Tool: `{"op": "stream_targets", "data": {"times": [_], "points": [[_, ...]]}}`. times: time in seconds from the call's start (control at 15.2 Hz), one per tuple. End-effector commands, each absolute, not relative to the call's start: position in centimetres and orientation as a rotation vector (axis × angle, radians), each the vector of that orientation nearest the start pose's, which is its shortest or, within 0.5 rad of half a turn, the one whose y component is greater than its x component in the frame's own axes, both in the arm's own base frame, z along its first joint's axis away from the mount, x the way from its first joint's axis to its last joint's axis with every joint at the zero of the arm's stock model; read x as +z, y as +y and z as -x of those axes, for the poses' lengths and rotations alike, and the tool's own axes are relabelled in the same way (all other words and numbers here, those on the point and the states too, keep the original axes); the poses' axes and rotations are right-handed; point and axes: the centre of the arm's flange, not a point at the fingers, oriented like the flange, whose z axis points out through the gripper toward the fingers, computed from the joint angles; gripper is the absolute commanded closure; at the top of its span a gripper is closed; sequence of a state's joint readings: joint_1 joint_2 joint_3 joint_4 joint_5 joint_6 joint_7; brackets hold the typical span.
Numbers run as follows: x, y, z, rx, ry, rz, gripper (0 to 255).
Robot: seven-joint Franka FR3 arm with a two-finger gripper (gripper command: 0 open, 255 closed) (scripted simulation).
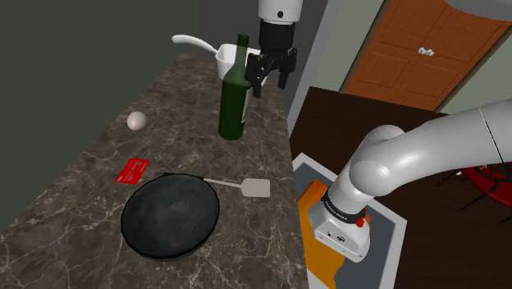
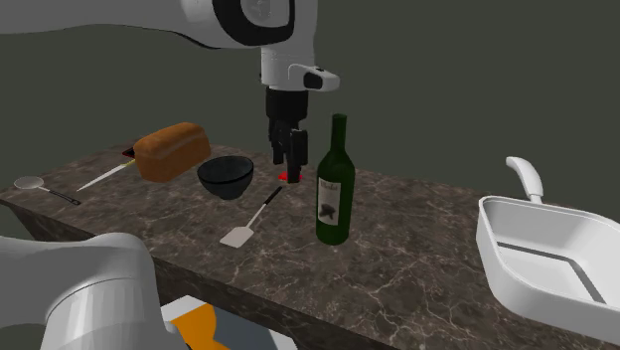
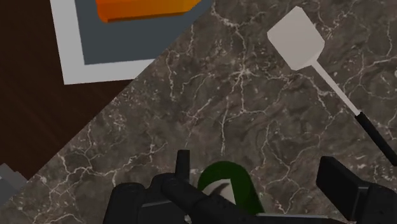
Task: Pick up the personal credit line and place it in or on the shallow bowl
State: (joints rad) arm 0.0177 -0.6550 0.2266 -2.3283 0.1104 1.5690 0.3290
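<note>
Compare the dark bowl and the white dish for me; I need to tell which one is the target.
The bowl is dark and round; the dish is white and rectangular. The dish has a curved handle; the bowl has none. Both stand upright on the counter.

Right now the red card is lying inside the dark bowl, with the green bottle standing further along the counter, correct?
No. The shoulder view shows the red card on the counter beside the dark bowl, not inside it. The green bottle does stand further along the counter.
</note>
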Motion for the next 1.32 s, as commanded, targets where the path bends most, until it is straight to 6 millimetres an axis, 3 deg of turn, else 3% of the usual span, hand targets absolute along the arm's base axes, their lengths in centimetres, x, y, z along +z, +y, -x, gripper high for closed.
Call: {"op": "stream_targets", "data": {"times": [0.0,1.25], "points": [[53.9,12.8,-33.9,0.214,0.311,3.153,0],[41.0,28.7,-45.1,0.589,0.942,2.766,0]]}}
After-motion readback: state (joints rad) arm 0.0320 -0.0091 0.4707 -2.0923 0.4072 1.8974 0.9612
